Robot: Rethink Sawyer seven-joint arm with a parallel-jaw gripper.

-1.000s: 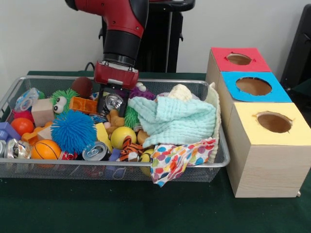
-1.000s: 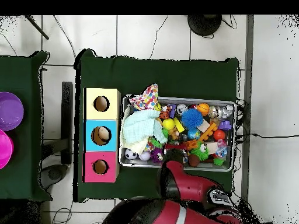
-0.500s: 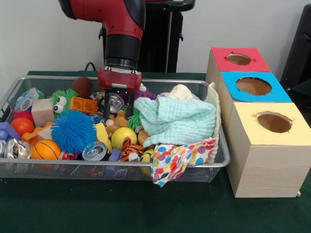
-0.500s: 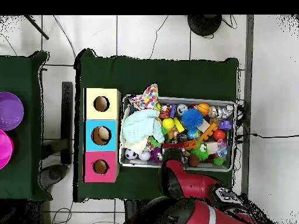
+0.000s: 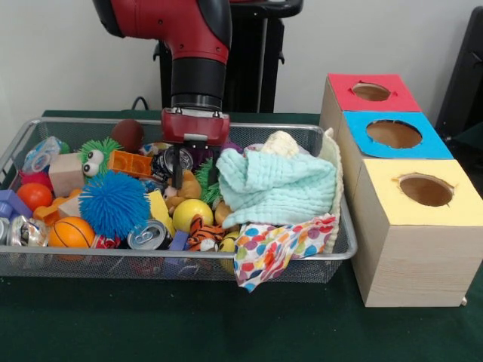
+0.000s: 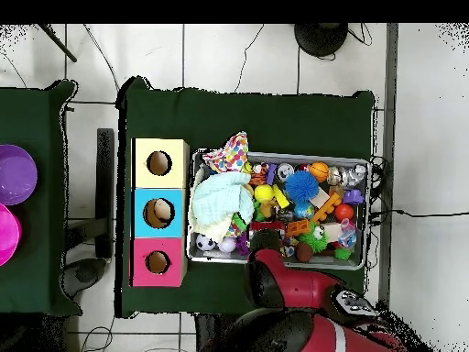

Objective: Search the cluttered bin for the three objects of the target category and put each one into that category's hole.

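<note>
Red and black, our arm (image 5: 195,53) slants down into the wire bin (image 5: 45,260). Our gripper (image 5: 195,170) is spread open above a brown toy (image 5: 185,183), beside a crushed can (image 5: 173,159). We read no writing anywhere.

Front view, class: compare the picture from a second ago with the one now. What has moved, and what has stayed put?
The gripper has shifted sideways, to the picture's right, toward the mint green cloth, and it hangs a little lower over the wire basket. The crushed silver can it hovered over stays in the clutter; nothing was picked up. The toys, the polka-dot cloth and the three coloured boxes are unchanged, but the mint green cloth's left edge has been pushed to the right.
</note>
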